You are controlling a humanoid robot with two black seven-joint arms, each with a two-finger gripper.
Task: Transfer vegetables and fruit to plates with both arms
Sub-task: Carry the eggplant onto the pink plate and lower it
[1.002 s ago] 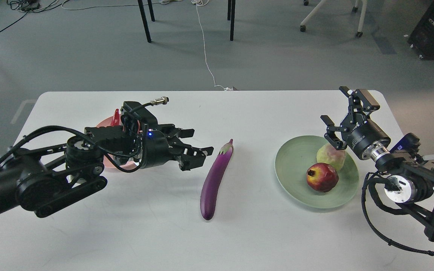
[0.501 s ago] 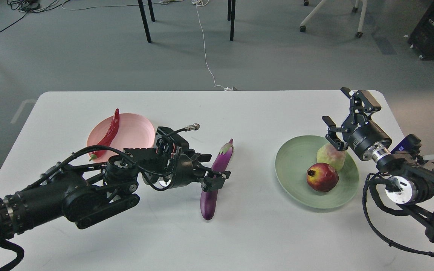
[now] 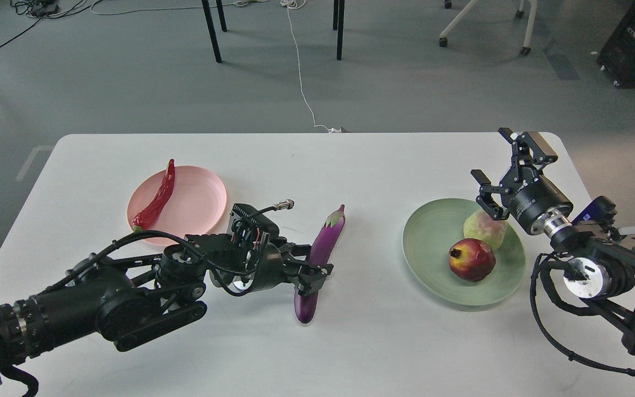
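The left gripper (image 3: pixel 313 273) has dropped lower and now straddles the eggplant (image 3: pixel 317 259), whose cap end has shifted — the grasp looks begun, though whether the fingers press it I cannot tell; chili (image 3: pixel 156 199) lies on the pink plate (image 3: pixel 202 198); right gripper (image 3: pixel 496 173) hangs open over the green plate (image 3: pixel 433 242); bare table (image 3: pixel 372 171) between offers room.

White table (image 3: pixel 383 342); grey floor (image 3: pixel 130 82) w/ white cable (image 3: pixel 299 71), black chair legs (image 3: pixel 211 30), black case (image 3: pixel 634 41).

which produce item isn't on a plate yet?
The long glossy purple eggplant: it lies on the white table. The red chili, pomegranate and pale green fruit already sit on plates.
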